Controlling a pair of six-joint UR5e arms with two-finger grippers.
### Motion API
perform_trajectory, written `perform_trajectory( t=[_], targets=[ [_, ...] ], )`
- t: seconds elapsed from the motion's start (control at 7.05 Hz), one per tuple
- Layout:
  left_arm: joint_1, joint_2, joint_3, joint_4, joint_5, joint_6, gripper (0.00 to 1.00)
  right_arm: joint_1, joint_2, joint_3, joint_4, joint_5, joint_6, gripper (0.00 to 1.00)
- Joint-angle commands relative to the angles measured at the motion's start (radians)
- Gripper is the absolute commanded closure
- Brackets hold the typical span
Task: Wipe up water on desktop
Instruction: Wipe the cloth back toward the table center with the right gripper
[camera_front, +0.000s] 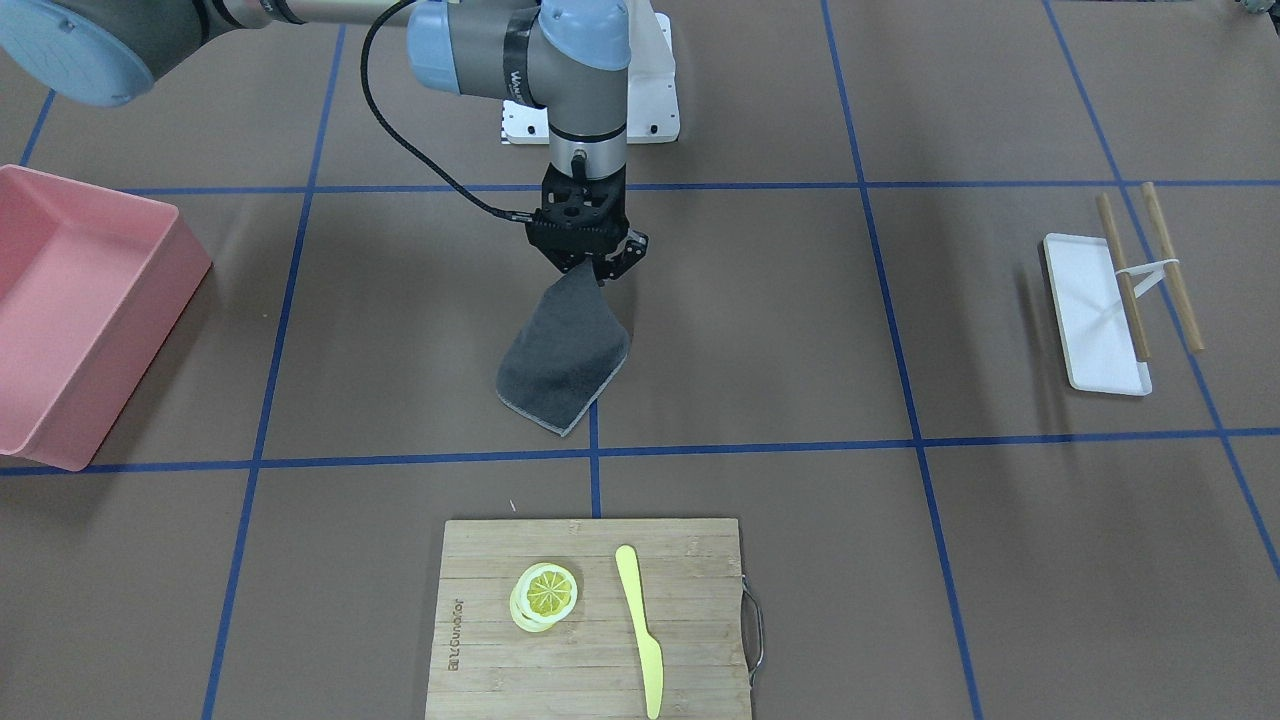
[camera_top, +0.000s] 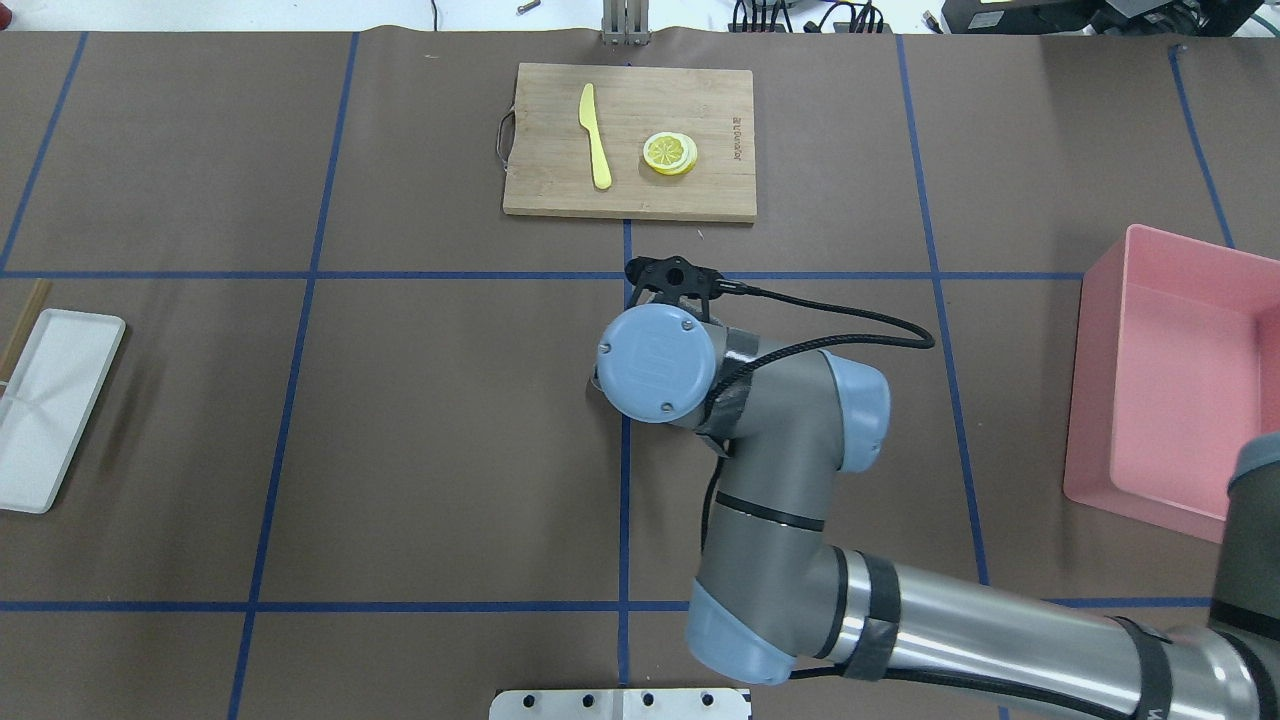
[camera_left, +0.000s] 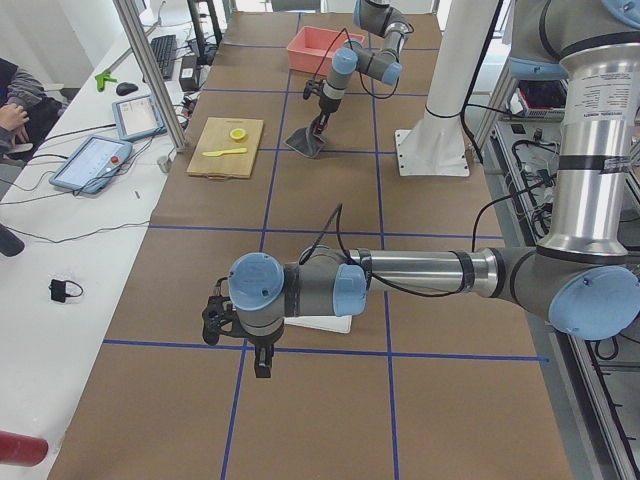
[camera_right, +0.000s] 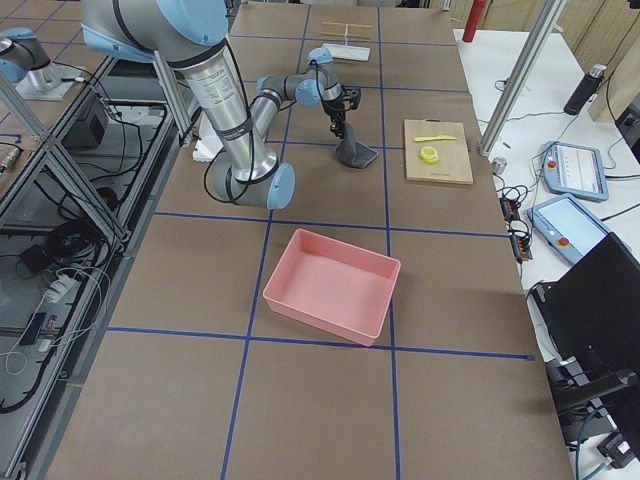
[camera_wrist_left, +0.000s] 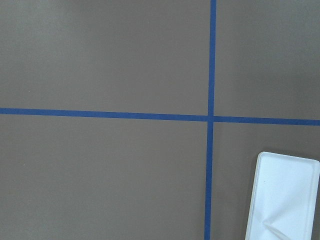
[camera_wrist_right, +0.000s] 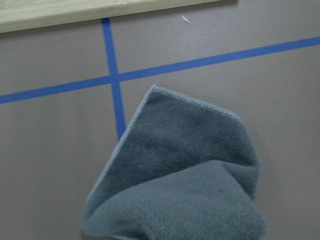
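Desk (camera_front: 760, 330): matte brown, gridded by blue tape lines (camera_front: 900, 440).
Operators' side: bamboo cutting board (camera_front: 500, 560).
Centre: grey cloth (camera_front: 565, 355), lower part resting on the surface.
Ends: pink bin (camera_front: 150, 330); white tray (camera_front: 1085, 310).

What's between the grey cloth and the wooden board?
Just desktop crossed by blue tape between cloth and board, plus a tiny white fleck; front-facing view.

The worktop (camera_front: 760, 330) is matte brown, gridded with blue tape (camera_front: 700, 186); the cloth (camera_front: 565, 355) is grey, the bin (camera_front: 130, 350) pink, the knife (camera_front: 639, 620) yellow.
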Motion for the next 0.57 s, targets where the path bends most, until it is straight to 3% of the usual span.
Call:
perform_trajectory(
  t=[0.0,0.14,0.43],
  targets=[
    [0.001,0.001,0.0,-0.003,-0.003,-0.001,0.02,0.041,-0.199,0.251,-0.205,0.005,-0.125,1.0],
    [0.001,0.001,0.0,-0.003,-0.003,-0.001,0.02,0.05,-0.242,0.322,-0.325,0.006,-0.177,1.0],
    [0.001,0.001,0.003,-0.003,0.0,-0.001,0.02,0.114,-0.349,0.328,-0.351,0.006,-0.272,1.0]
  ],
)
